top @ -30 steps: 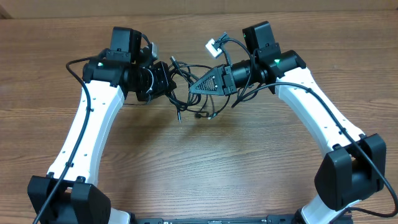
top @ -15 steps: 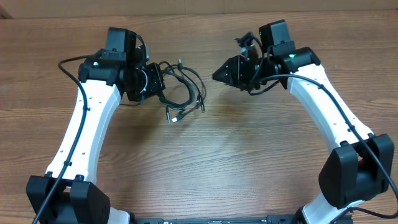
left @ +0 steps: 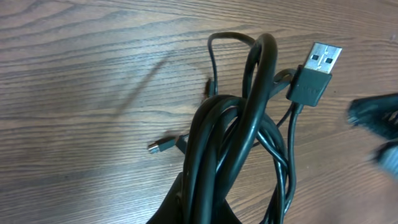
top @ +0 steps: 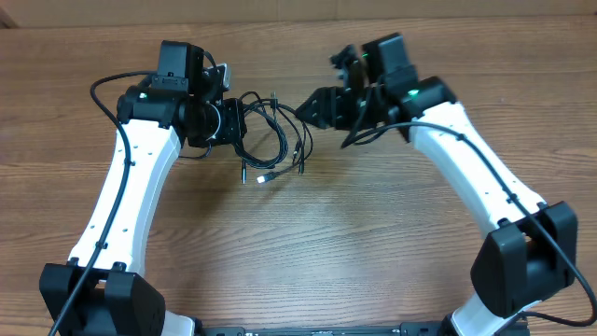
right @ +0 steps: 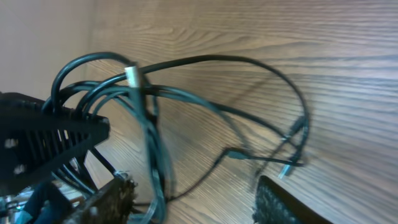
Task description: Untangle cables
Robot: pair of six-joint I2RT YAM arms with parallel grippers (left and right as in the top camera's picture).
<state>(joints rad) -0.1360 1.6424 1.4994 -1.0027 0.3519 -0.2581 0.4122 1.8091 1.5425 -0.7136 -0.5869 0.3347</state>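
Right end effector (top: 311, 105) swung back toward the cables (top: 276, 140).

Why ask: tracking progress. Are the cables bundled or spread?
Bundled: the cables overlap in one looped clump at the left tool.

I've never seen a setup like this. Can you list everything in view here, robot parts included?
cables: one tangled bundle of thin cords, exact number unclear; black; far middle of the table
USB plug: one; silvery tip, black housing; sticking out of the bundle
small plug ends: at least two; dark; hanging in the air at the bundle's near side
table: one; brown wood; under everything
left arm: one; white with black joints
left gripper: one; black; jaws shut on the cables
right arm: one; white with black joints
right gripper: one; black; jaws apart, beside the bundle opposite the left gripper
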